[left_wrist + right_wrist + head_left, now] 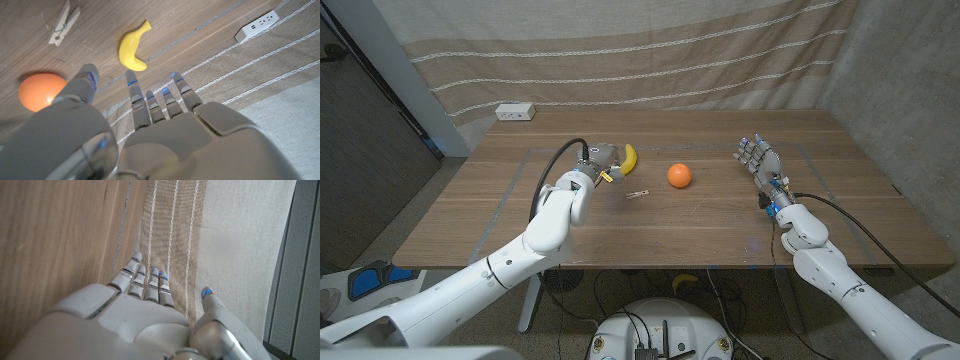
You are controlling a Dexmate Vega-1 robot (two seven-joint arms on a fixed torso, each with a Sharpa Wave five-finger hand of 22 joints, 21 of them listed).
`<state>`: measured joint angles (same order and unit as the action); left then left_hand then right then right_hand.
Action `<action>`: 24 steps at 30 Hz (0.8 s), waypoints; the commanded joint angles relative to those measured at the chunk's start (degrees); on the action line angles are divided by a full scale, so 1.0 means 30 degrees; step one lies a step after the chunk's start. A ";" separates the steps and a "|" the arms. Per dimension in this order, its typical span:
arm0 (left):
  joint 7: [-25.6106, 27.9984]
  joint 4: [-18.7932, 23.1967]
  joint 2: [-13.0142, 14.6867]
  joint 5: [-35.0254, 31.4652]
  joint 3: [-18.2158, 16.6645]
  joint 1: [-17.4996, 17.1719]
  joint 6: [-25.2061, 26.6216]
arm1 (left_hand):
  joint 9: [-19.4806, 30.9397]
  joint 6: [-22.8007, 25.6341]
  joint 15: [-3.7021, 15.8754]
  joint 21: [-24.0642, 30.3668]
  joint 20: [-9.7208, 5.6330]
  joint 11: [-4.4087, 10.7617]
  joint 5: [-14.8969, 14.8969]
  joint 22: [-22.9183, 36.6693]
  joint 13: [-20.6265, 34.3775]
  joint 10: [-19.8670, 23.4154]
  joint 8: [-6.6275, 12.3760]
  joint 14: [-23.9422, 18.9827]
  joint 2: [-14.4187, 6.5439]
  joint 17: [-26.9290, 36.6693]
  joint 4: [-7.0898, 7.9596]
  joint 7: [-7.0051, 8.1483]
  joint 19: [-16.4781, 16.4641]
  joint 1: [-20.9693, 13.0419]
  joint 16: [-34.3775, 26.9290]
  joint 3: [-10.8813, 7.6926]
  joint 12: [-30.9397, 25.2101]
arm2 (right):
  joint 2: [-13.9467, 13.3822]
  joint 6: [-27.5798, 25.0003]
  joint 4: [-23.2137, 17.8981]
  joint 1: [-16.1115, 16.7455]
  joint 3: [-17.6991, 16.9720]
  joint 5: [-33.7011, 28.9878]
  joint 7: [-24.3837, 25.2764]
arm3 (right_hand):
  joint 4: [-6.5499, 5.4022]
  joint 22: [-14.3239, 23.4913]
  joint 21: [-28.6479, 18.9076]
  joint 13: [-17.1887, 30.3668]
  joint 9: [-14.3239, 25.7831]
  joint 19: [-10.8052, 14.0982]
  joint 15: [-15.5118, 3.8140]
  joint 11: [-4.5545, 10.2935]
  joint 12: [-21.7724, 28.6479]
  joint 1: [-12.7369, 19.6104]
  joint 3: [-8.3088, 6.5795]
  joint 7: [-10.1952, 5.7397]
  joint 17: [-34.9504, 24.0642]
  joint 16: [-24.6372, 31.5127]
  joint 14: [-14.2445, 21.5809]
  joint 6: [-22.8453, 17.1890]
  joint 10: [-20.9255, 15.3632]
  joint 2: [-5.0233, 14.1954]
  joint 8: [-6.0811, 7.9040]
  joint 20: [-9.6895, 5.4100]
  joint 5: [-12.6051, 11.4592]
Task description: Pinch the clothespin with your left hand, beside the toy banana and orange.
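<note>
Striped beige curtain cloth hangs behind the grained wooden table (720, 220), where a small pale wooden clothespin (638, 193) lies near a smooth curved yellow toy banana (630, 157) and a round orange toy fruit (679, 175). Just beside the banana, the grey left hand (601, 164) holds nothing, its fingers (134, 95) apart. Well away, the right hand (761, 165) stands with fingers (131, 272) extended, empty.

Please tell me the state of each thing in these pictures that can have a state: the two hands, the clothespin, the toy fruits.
left hand: open, fingers apart, holds nothing, near the banana
right hand: open, holds nothing, far from the fruit
clothespin: lies on the table, jaws closed, not touched
toy banana: lies on the table, free
toy orange: rests on the table, free
power strip: at the table's far edge, nothing visibly plugged in
</note>
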<state>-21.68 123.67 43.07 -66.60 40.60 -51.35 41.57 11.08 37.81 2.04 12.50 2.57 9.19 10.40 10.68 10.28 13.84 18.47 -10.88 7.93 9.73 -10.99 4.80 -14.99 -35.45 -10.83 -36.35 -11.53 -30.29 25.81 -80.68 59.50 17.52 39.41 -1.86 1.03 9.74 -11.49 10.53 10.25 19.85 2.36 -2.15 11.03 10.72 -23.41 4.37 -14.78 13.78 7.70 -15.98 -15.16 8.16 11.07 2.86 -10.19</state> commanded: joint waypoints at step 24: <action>0.2680 -0.1185 -0.1025 -0.0652 0.0317 -0.0982 -0.0673 | 0.0148 0.0609 0.1478 0.0235 -0.0320 0.0511 -0.0005 0.0009 0.0146 0.1318 0.0487 -0.1308 0.0322 0.0071 0.0113 0.0225 -0.1105 -0.2406 -0.0129 0.0627 -0.0243 | 0.0129 0.0337 0.0268 0.0248 -0.0167 0.0438 -0.0450 | 0.0183 0.0096 -0.0025 0.0093 0.0058 0.0187 0.0055 -0.0054 0.0082 -0.0138 -0.0074 0.0081 -0.0057 0.0163 0.0213 -0.0231 -0.0294 0.0093 0.0047 0.0089 0.0021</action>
<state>-14.37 120.66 40.94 -67.81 40.97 -53.77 39.45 11.35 38.85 2.30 12.95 1.63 10.85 10.40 10.68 10.55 17.09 19.51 -14.39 8.88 9.73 -10.78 5.46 -17.54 -41.95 -10.87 -34.70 -11.93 -29.88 26.81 -79.99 60.12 17.13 40.48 -2.99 1.04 9.73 -11.49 10.53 10.25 20.05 2.58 -2.25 11.03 9.87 -23.43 4.69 -14.77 14.13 7.91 -16.27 -15.67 8.38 11.07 3.08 -10.19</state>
